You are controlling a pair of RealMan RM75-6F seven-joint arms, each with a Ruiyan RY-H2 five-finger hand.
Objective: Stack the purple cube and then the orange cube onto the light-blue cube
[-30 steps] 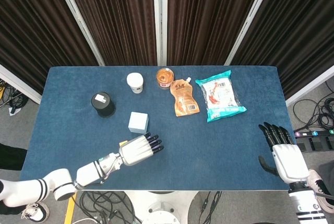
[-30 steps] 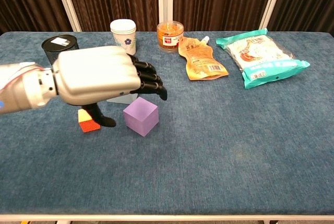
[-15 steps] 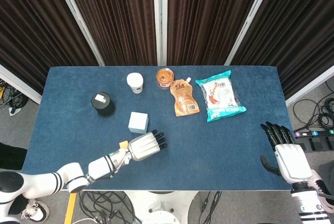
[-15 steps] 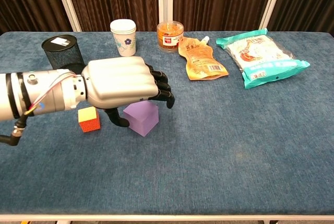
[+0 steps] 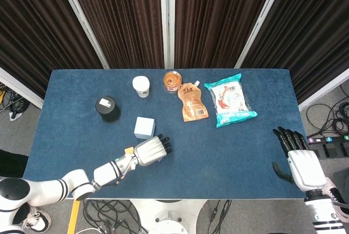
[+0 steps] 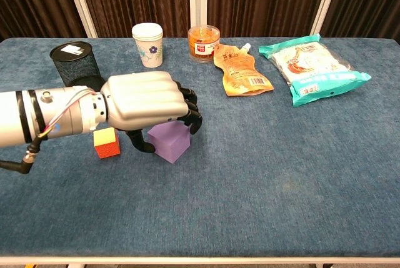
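My left hand [image 6: 147,102] lies over the purple cube [image 6: 170,144], which stands on the table. Its fingers curl down over the cube's far side and its thumb presses the near left face. In the head view the left hand [image 5: 150,151] hides that cube. The orange cube [image 6: 106,142] stands just left of the thumb, apart from it; only a sliver of the orange cube [image 5: 128,150] shows from above. The light-blue cube [image 5: 144,127] sits just beyond the hand. My right hand [image 5: 299,160] hovers off the table's right front corner, fingers stretched out, holding nothing.
Along the back of the blue table [image 5: 229,152] stand a black mesh cup [image 5: 107,108], a white paper cup [image 5: 141,86] and an orange-lidded jar [image 5: 172,81]. An orange pouch [image 5: 192,102] and a teal snack bag [image 5: 230,102] lie to the right.
My left hand moved right over the purple cube and lowered, and its fingers have curled in around it. The right hand has barely shifted.
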